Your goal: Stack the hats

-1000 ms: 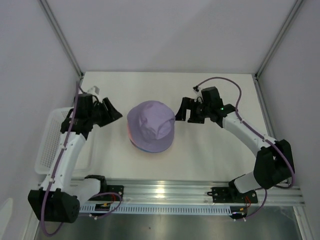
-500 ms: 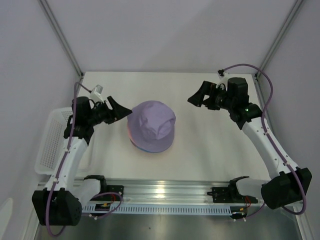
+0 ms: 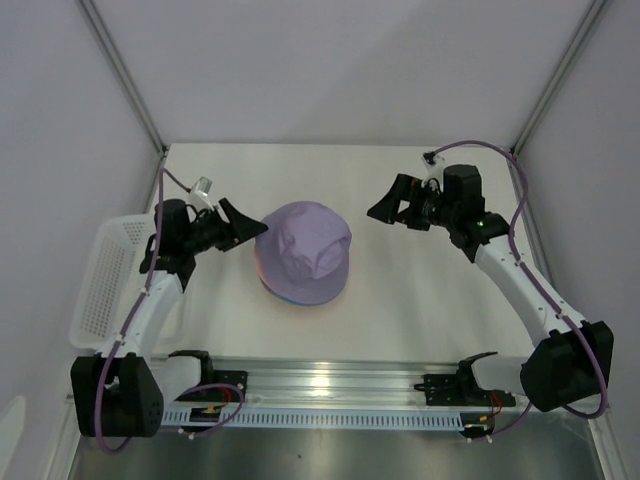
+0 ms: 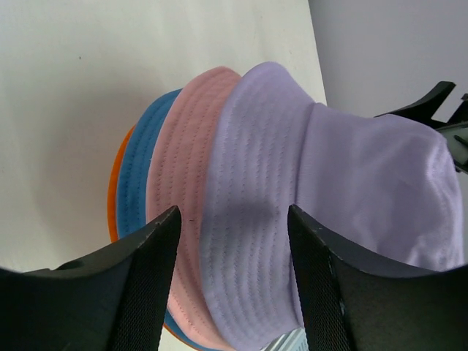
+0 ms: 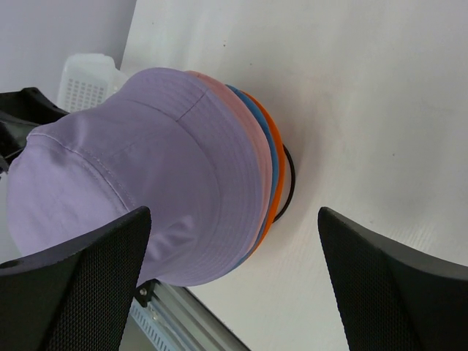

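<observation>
Four hats sit nested in one stack near the middle of the bench (image 3: 420,290). The lavender hat (image 3: 303,245) is on top, and the brims of the pink hat (image 4: 186,183), the blue hat (image 4: 142,175) and the orange hat (image 4: 112,197) show beneath it in that order. One black wire frame (image 5: 290,179) peeks from under the stack. The left tool (image 3: 243,228) hovers just beside the stack's left brim with its fingers spread and nothing pinched. The right tool (image 3: 388,208) is raised and points at the stack from the right, standing apart from it, fingers spread wide. One white basket (image 3: 105,280) sits at the bench's left edge.
</observation>
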`<state>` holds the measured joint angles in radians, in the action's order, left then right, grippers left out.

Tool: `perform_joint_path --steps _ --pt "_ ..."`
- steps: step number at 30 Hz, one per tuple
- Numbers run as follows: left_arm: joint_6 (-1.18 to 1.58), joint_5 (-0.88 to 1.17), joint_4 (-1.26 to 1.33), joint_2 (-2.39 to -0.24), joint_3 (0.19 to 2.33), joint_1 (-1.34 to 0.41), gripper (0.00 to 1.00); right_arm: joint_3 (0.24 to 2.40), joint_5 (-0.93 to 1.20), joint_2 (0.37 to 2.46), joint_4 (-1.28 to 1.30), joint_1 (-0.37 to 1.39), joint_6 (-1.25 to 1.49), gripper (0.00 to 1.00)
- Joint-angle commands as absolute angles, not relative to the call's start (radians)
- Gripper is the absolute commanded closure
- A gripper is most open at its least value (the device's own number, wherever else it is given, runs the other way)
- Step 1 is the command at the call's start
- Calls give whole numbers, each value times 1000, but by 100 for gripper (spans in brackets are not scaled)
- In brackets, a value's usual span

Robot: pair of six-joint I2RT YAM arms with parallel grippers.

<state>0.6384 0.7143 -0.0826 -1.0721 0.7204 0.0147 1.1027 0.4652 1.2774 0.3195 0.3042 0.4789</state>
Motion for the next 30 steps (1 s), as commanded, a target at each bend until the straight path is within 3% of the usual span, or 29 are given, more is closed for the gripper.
perform_joint_path --steps 1,5,7,8,15,30 --pt "650 738 -18 -1080 712 25 36 1121 488 1273 256 314 499 0" --pt "643 741 -28 -1091 712 25 32 1147 494 1292 239 339 499 1" --pt "667 781 -6 -1091 701 25 38 1166 494 1302 241 350 495 0" --pt "678 791 39 -1091 700 23 49 1169 492 1311 241 360 497 0" --pt "684 790 6 -1123 701 25 98 1178 483 1324 233 371 497 0" --pt "675 657 -81 -1132 592 9 99 1174 468 1328 238 374 489 0"
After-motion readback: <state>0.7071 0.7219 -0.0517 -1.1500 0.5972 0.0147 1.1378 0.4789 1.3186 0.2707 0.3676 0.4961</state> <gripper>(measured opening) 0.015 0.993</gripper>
